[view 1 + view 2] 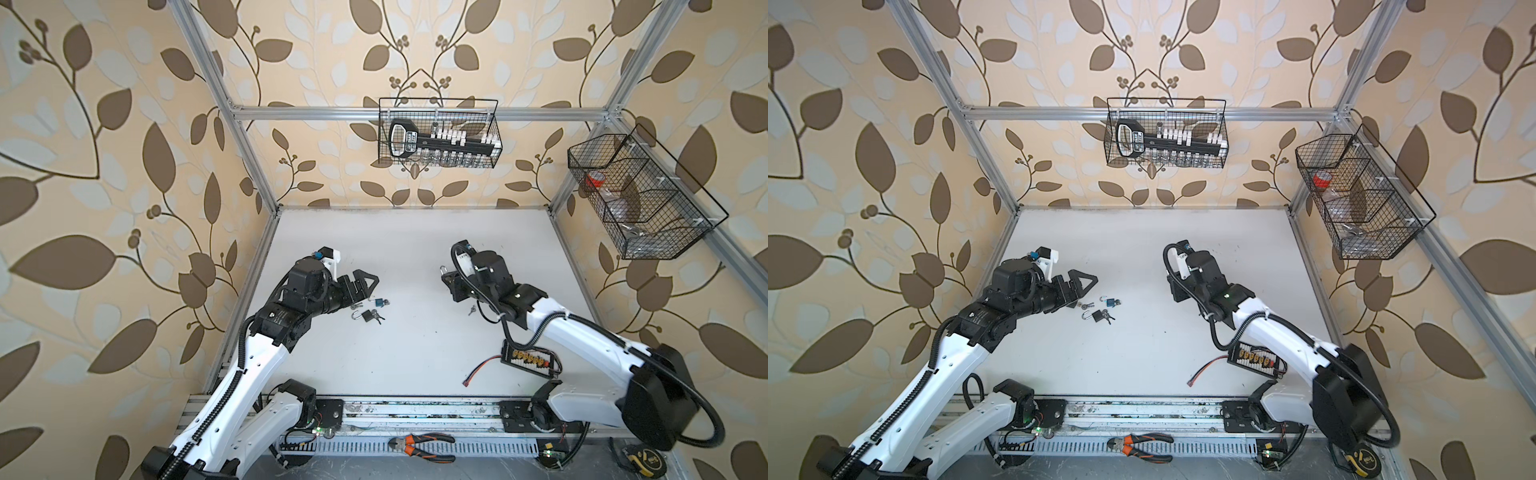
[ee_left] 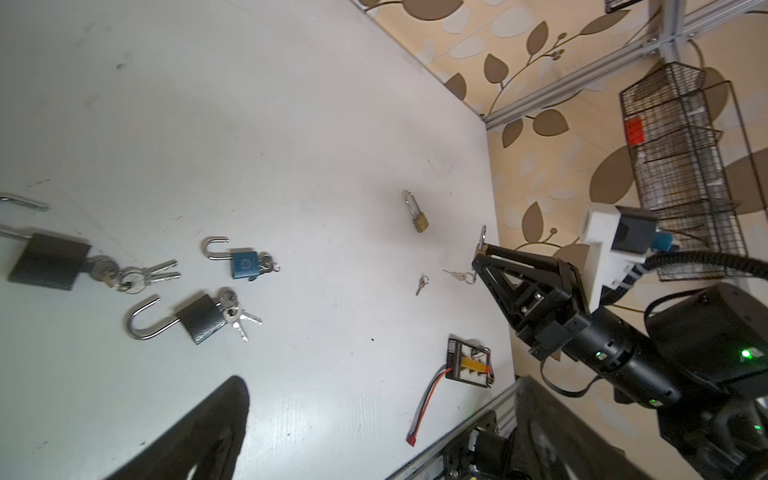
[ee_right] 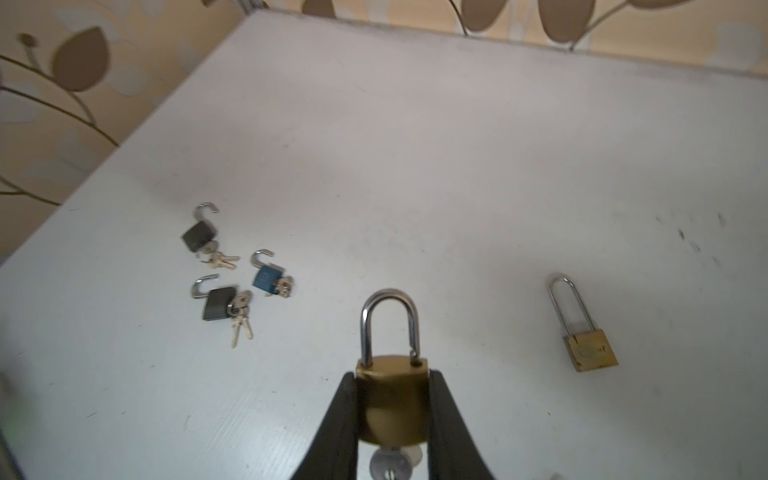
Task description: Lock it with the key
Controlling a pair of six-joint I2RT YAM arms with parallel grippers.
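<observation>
clamping the flanks of the small rounded brass padlock point(image 3: 392, 399) near the long-shackled brass padlock point(image 3: 590, 351), the right gripper point(image 3: 392, 374) is holding a likely dense, rigid, slick thing, its silver key point(image 3: 390, 463) best pinched by the head; the left gripper point(image 1: 365, 286) is gaping open.

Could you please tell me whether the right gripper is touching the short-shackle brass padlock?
Touching. The right wrist view shows the right gripper with both fingers pressed against the sides of the brass padlock.

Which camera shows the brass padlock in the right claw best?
Right wrist view: the brass padlock is close up, clamped in the right gripper. Left wrist view shows only its shackle; top views, barely that.
</observation>
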